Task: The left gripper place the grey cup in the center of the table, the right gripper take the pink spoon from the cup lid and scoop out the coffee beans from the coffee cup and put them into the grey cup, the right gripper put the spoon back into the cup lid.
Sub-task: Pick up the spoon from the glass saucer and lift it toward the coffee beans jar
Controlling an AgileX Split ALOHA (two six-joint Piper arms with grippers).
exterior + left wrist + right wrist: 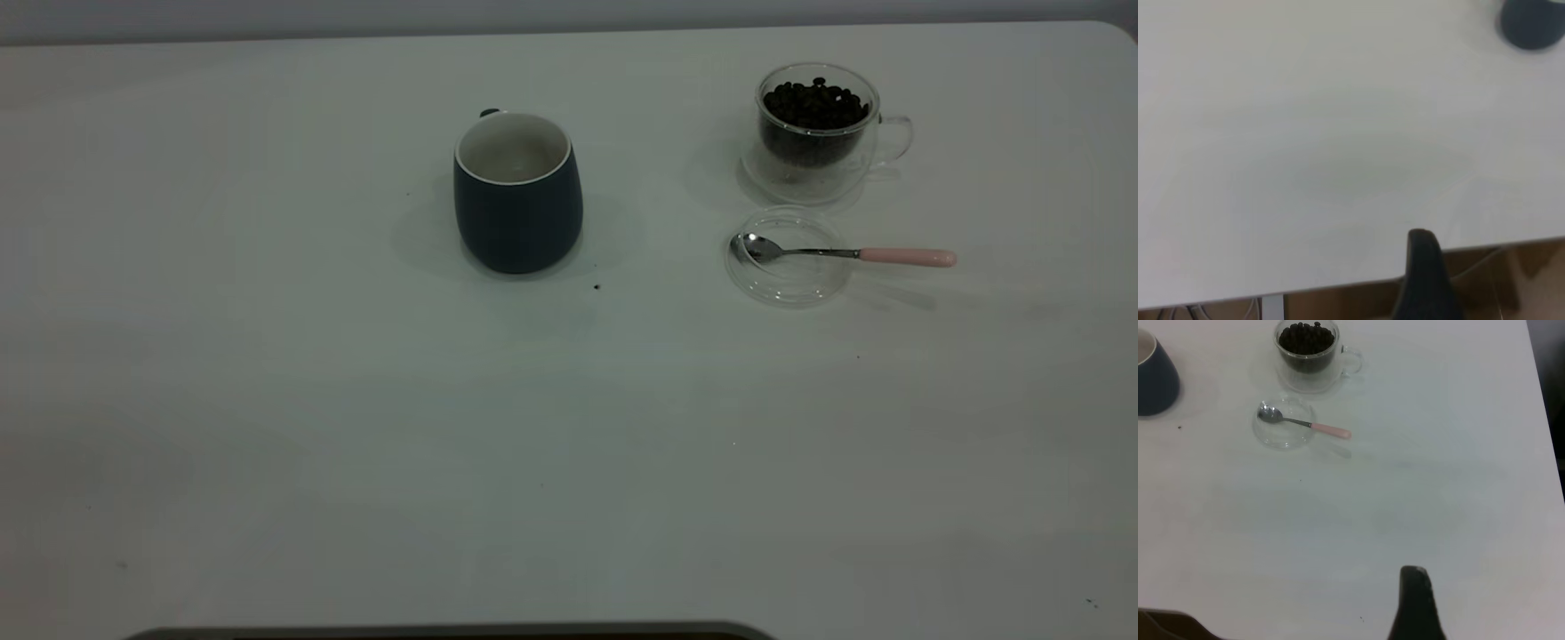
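Observation:
The grey cup (517, 196) stands upright near the middle of the table (267, 400), its white inside empty. It also shows in the left wrist view (1531, 23) and the right wrist view (1151, 377). The coffee cup (816, 133) (1308, 350), full of coffee beans (816, 102) (1306, 337), stands at the far right. In front of it the pink spoon (845, 254) (1305, 423) lies with its bowl in the cup lid (787, 276) (1281, 437). My left gripper (1423, 267) is at the table's edge, far from the grey cup. My right gripper (1415, 600) is far from the spoon. Neither shows in the exterior view.
A few tiny dark specks (596, 286) lie on the table near the grey cup. The table's edge (1338, 285), with brown floor below it, shows in the left wrist view. A dark strip (444, 633) lies along the near edge.

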